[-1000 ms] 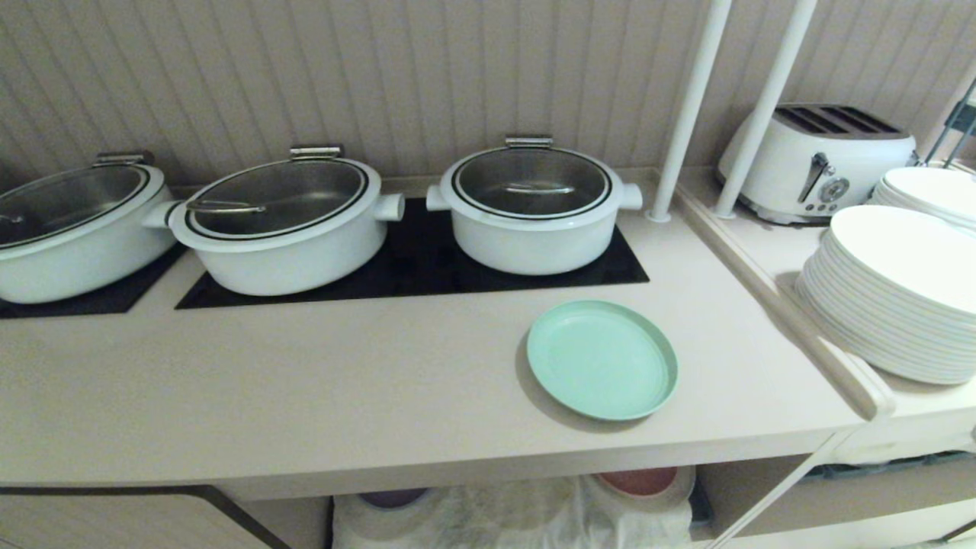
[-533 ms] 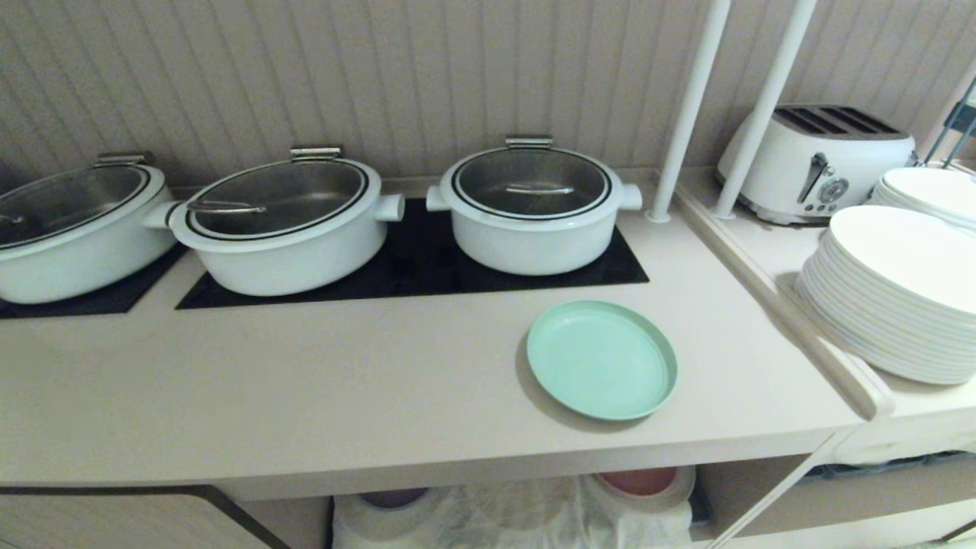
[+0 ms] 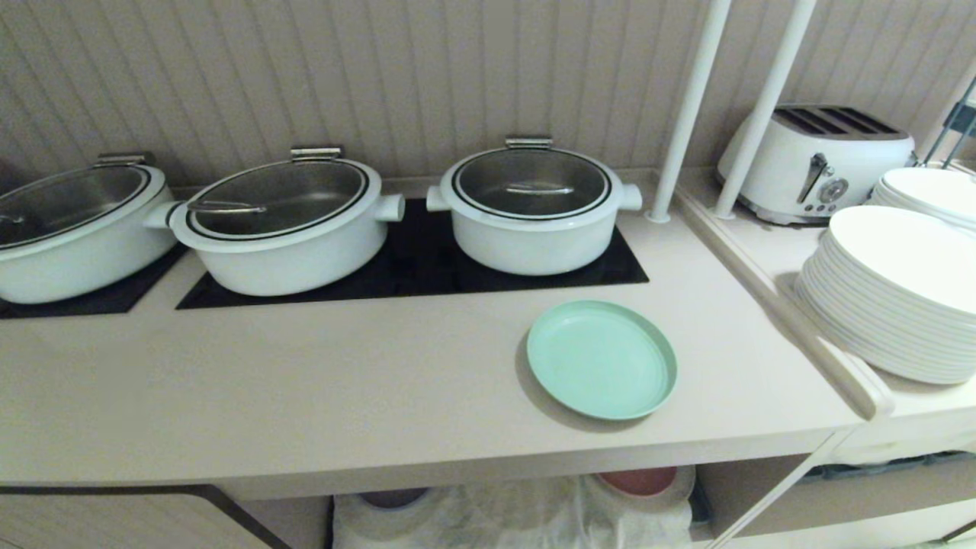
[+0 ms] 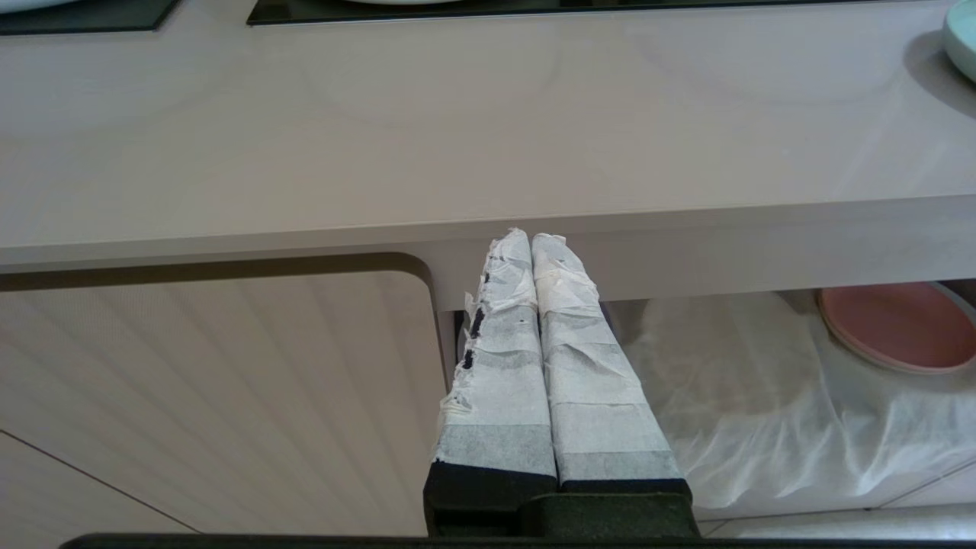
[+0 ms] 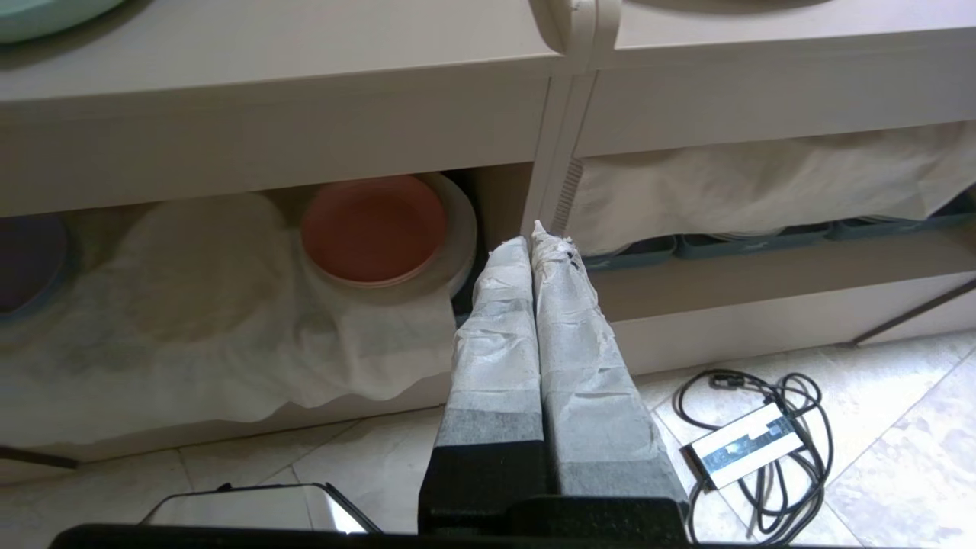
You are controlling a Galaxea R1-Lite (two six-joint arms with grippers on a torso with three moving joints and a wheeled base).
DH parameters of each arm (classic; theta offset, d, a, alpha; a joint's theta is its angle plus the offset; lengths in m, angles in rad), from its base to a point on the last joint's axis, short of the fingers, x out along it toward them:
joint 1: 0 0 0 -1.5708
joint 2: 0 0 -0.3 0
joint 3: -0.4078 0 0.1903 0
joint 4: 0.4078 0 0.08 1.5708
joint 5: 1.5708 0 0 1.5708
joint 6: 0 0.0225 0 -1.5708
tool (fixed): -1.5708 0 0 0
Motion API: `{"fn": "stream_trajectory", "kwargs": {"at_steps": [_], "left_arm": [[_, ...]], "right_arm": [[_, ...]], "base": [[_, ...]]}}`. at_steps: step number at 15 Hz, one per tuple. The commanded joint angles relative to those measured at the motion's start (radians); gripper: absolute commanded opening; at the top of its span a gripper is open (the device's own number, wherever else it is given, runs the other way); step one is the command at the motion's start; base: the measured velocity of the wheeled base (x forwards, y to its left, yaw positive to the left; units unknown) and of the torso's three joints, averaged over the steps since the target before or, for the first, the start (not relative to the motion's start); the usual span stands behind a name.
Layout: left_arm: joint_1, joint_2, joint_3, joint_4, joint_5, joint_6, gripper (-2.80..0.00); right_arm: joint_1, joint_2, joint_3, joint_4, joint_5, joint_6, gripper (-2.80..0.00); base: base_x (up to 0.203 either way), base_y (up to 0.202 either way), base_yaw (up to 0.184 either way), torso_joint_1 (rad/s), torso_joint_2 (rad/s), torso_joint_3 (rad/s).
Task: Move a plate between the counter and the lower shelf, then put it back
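The mint-green plate [image 3: 601, 359] lies flat on the beige counter [image 3: 343, 396], near its front edge and right of centre. Its rim shows at a corner of the left wrist view [image 4: 962, 36] and of the right wrist view [image 5: 46, 15]. Below the counter opens the lower shelf [image 5: 229, 305], with a white gauzy cloth [image 3: 518, 518] over its front. My left gripper [image 4: 531, 238] is shut and empty, in front of the counter's edge. My right gripper [image 5: 531, 232] is shut and empty too, low before the shelf. Neither arm shows in the head view.
Three white lidded pots [image 3: 534, 210] stand on black cooktop panels [image 3: 412, 267]. A pink plate [image 5: 374, 227] rests in the lower shelf, a purple one [image 5: 27, 263] farther along. Stacked white plates [image 3: 900, 290] and a toaster [image 3: 820, 160] sit on the side ledge. A power brick with cable [image 5: 751, 442] lies on the floor.
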Motion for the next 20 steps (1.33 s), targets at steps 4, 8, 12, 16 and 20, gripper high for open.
{"fn": "stream_trajectory", "kwargs": {"at_steps": [4, 8, 12, 16, 20], "left_arm": [[0.0, 0.0, 0.0, 0.0, 0.0, 0.0, -2.8], [0.0, 0.0, 0.0, 0.0, 0.0, 0.0, -2.8], [0.0, 0.0, 0.0, 0.0, 0.0, -0.001, -2.8], [0.0, 0.0, 0.0, 0.0, 0.0, 0.0, -2.8], [0.0, 0.0, 0.0, 0.0, 0.0, 0.0, -2.8]], "right_arm": [[-0.01, -0.003, 0.0, 0.041, 0.002, -0.002, -2.8], [-0.01, -0.003, 0.0, 0.043, 0.002, -0.005, -2.8], [0.035, -0.042, 0.001, 0.042, 0.003, 0.006, -2.8], [0.068, -0.182, 0.001, 0.041, 0.004, 0.007, -2.8], [0.078, -0.289, 0.001, 0.043, 0.004, 0.007, -2.8]], "base": [[0.0, 0.0, 0.0, 0.0, 0.0, 0.0], [0.0, 0.0, 0.0, 0.0, 0.0, 0.0], [0.0, 0.0, 0.0, 0.0, 0.0, 0.0], [0.0, 0.0, 0.0, 0.0, 0.0, 0.0], [0.0, 0.0, 0.0, 0.0, 0.0, 0.0]]}}
